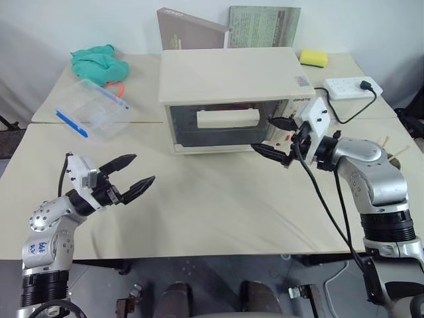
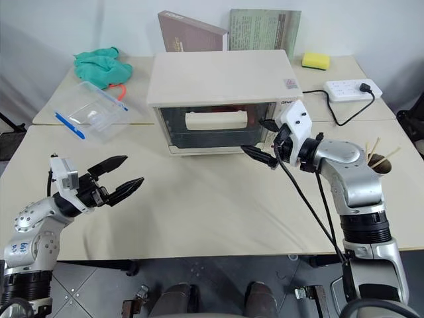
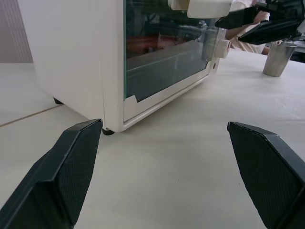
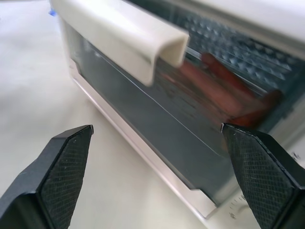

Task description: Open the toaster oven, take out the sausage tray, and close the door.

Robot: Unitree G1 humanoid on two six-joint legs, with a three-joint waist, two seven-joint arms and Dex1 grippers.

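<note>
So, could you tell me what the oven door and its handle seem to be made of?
The door looks like clear glass in a cream frame: sausages show through it. Its handle seems smooth, matte cream plastic, though painted metal is possible.

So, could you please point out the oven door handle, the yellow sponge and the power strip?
door handle (image 1: 228,118), left eye view, middle of the bar.
yellow sponge (image 1: 313,57), left eye view, top face.
power strip (image 1: 351,87), left eye view, white casing.

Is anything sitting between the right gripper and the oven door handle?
Nothing visible does. The right gripper, open, hangs just off the toaster oven front's right end; the handle on the closed door lies beyond it with only glass and bare table between.
</note>
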